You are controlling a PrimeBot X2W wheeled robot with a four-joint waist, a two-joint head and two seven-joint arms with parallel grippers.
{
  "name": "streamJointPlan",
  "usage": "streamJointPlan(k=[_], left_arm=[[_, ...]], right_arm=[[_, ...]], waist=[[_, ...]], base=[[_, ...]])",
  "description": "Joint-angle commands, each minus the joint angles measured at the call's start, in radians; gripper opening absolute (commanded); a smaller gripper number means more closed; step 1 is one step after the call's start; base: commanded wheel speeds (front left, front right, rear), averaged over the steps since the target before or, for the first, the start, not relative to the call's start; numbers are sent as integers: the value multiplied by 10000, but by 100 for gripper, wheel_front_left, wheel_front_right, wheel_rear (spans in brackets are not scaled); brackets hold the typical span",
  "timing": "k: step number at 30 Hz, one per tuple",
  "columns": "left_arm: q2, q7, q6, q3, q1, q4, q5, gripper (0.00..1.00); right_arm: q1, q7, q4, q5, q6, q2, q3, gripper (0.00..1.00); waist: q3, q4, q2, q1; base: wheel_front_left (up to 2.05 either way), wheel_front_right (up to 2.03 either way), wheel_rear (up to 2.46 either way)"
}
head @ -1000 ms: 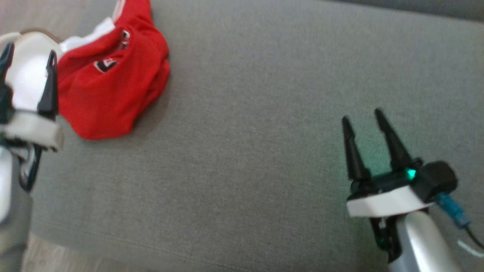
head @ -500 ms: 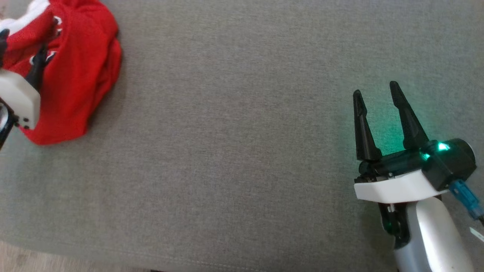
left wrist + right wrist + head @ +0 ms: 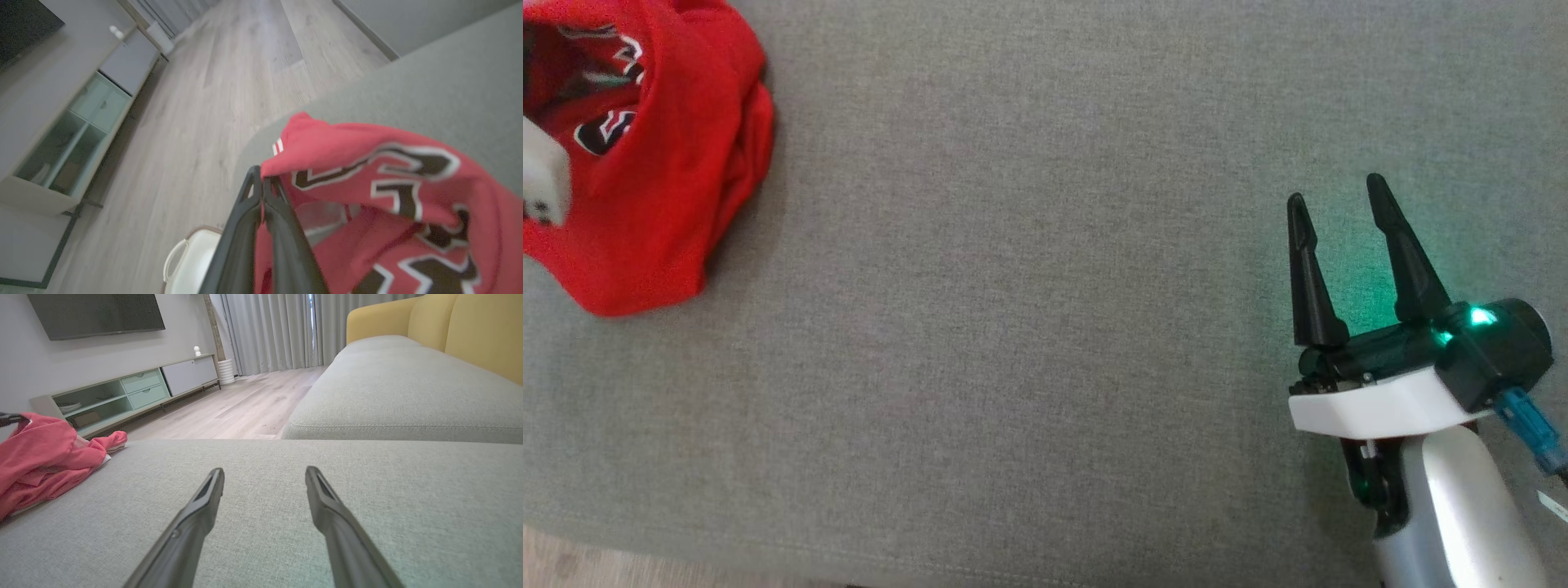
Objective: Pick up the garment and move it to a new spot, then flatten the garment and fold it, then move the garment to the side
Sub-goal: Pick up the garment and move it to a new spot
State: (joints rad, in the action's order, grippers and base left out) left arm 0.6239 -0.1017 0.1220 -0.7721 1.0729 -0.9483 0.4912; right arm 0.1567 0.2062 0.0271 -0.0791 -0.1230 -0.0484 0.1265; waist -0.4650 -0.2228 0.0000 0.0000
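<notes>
A: Start at the left gripper (image 3: 260, 181). What are the jaws doing?

B: They are pressed together, the two dark fingers (image 3: 286, 245) lying side by side with no gap. A fold of the garment (image 3: 367, 163) is pinched right at their tips.

A: And the garment itself?

B: It is red with black-and-white lettering, bunched up at the left end of the grey seat cushion (image 3: 1045, 327). From the head it sits in the upper left corner (image 3: 670, 163), with the pale body of the left gripper (image 3: 539, 188) over its left side. From the right wrist it shows as a crumpled heap at the far left (image 3: 41, 457).

A: The right gripper?

B: The right gripper (image 3: 1335, 192) has its fingers spread wide, with nothing between them. It is well apart from the garment, over the cushion's right part, with a green light glowing at its base. Its own camera shows bare grey fabric between the fingertips (image 3: 265, 470).

A: Beyond the cushion?

B: A pale wood floor (image 3: 229, 81), a low cabinet (image 3: 122, 392) with a television (image 3: 98, 314) above it, grey curtains (image 3: 278, 330) and a yellow backrest (image 3: 449, 326). A white object (image 3: 188, 261) with a loop handle lies below the left fingers; I cannot tell what it is.
</notes>
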Motion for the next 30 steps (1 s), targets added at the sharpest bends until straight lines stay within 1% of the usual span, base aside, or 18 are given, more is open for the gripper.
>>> streamJointPlan(k=[1,5,10,15,18,25,30], left_arm=[[569,-477,-217,511,639,-63,-62,0],[468,-1263,-572,690,968,-323,-121,0],[498,-1574,-972,898,1158,183,-335,0],[807,-1596,-1547,1478,1190,2397,-813,0],[1030,-1597,-1738,1694,936,3734,-1078,0],[1417,-1538,-1915,1727,515,6124,-1333,0],[1510,-922,-1950,1444,294,7604,-1408,0]], right_arm=[[135,29,251,-34,-77,-18,302,100],[28,99,71,-163,-77,-18,326,100],[-134,206,-127,-399,-77,-18,370,100],[-250,323,-329,-673,-77,-18,513,100],[-294,399,-453,-901,-77,-18,613,100],[-384,517,-709,-1330,-77,-18,776,100],[-344,547,-711,-1547,-77,-18,854,100]], waist=[[180,-42,0,0],[658,-128,0,0],[1354,-266,0,0],[2005,-333,0,0],[2351,-257,0,0],[2970,223,0,0],[3166,773,0,0]], base=[[0,0,0],[0,0,0],[0,0,0],[0,0,0],[0,0,0],[0,0,0],[0,0,0]])
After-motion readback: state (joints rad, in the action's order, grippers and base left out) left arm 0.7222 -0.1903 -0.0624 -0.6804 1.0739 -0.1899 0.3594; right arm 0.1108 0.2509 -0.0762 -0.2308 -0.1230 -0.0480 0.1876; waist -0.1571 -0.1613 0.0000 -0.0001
